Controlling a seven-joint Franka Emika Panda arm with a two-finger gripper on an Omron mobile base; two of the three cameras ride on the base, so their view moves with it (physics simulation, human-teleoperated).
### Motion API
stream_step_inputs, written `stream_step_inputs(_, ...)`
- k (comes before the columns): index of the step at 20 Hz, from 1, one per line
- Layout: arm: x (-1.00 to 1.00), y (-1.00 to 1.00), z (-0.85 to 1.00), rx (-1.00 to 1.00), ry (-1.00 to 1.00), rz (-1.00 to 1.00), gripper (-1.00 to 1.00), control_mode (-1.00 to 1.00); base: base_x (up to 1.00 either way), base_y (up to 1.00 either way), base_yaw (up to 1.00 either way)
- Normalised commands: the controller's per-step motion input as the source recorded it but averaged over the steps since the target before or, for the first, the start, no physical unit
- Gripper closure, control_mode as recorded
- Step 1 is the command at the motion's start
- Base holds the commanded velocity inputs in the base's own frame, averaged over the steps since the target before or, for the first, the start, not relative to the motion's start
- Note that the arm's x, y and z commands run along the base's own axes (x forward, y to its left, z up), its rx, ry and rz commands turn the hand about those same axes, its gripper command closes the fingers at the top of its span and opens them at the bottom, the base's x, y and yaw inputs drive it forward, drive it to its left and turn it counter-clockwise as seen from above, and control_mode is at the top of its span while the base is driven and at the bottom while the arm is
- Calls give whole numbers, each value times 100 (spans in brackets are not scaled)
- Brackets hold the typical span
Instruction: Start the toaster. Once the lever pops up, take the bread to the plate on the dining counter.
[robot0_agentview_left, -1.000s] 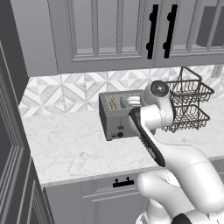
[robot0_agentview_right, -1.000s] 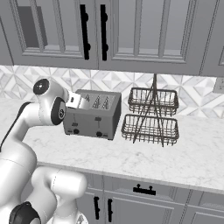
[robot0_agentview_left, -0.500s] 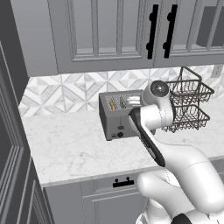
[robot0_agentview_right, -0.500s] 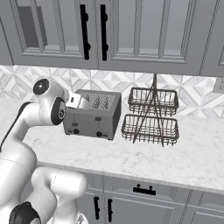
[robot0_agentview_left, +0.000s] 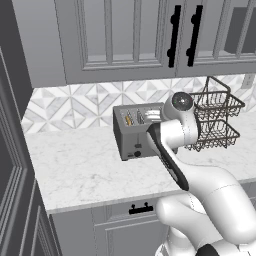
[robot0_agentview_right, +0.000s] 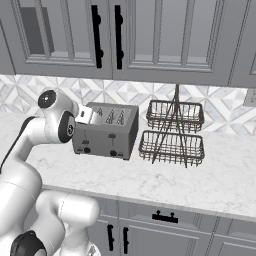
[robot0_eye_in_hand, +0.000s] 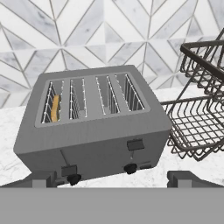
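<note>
Hand view, left to right: a golden-tan slice of bread (robot0_eye_in_hand: 54, 108) sits sunk in the leftmost slot of the boxy grey metal four-slot toaster (robot0_eye_in_hand: 94, 127). On its front face the small black left-hand lever (robot0_eye_in_hand: 69, 170) sits low near the bottom edge, beside a round black knob (robot0_eye_in_hand: 73, 178); the right-hand lever (robot0_eye_in_hand: 135, 145) stands higher. Judged step: toasting looks started, or the lever is close to pressed, and the arm waits in front of the toaster. The gripper (robot0_eye_in_hand: 112, 178) stands just short of the front face with its dark fingertips (robot0_eye_in_hand: 43, 178) spread wide and nothing between them. Next move, as I judge it: once the left lever springs up, rise over the leftmost slot, turn the fingers to straddle the thin slice, and pinch its upper edge. To the right, a dark two-tier wire basket (robot0_eye_in_hand: 205, 105) stands just beside the toaster. Everything rests on a white marble-look worktop (robot0_agentview_left: 85, 170) over grey drawers, backed by grey-and-white geometric tile (robot0_agentview_right: 220, 107), with grey wall cabinets (robot0_agentview_right: 150, 40) above.
</note>
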Motion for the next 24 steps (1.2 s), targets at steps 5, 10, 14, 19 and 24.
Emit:
stream_step_inputs(5, 0, 0, 0, 0, 0, 0, -100, -100, 0, 0, 0)
stream_step_inputs(10, 0, 0, 0, 0, 0, 0, -100, -100, 0, 0, 0)
stream_step_inputs(14, 0, 0, 0, 0, 0, 0, -100, -100, 0, 0, 0)
stream_step_inputs(19, 0, 0, 0, 0, 0, 0, -100, -100, 0, 0, 0)
stream_step_inputs(24, 0, 0, 0, 0, 0, 0, -100, -100, 0, 0, 0)
